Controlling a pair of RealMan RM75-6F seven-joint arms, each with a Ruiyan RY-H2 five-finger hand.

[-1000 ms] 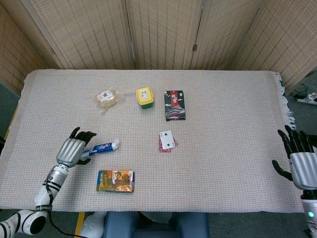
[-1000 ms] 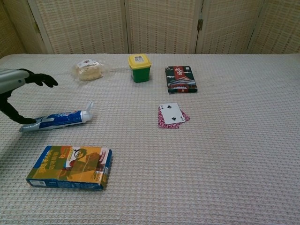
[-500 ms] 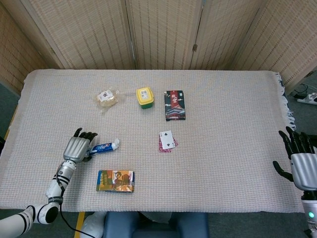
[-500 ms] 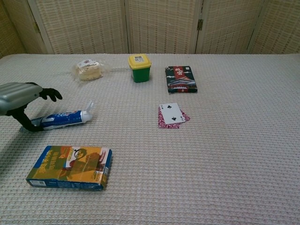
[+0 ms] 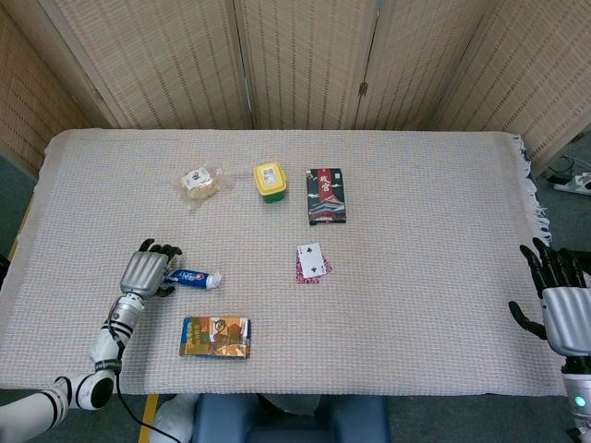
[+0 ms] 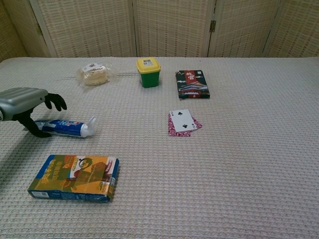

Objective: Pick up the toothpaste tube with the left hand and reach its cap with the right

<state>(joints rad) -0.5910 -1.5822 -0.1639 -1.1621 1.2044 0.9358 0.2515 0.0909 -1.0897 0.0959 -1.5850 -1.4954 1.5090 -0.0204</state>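
Left hand (image 6: 22,102): fingers still open over the toothpaste tube's (image 6: 65,127) rear end, on the worktop (image 6: 239,164).
Cap (image 6: 90,131): far from right hand.
Right hand (image 5: 560,300): open, holding nothing.

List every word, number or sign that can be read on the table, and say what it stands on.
Top playing card: a black club pip shows; its corner index is too small to read.
Toothpaste tube: blue and red brand mark, blurred.
Yellow-lidded tub: white label, unreadable.
Dark box: white characters, too small.
Colourful box: print illegible.
Snack bag: label unreadable.
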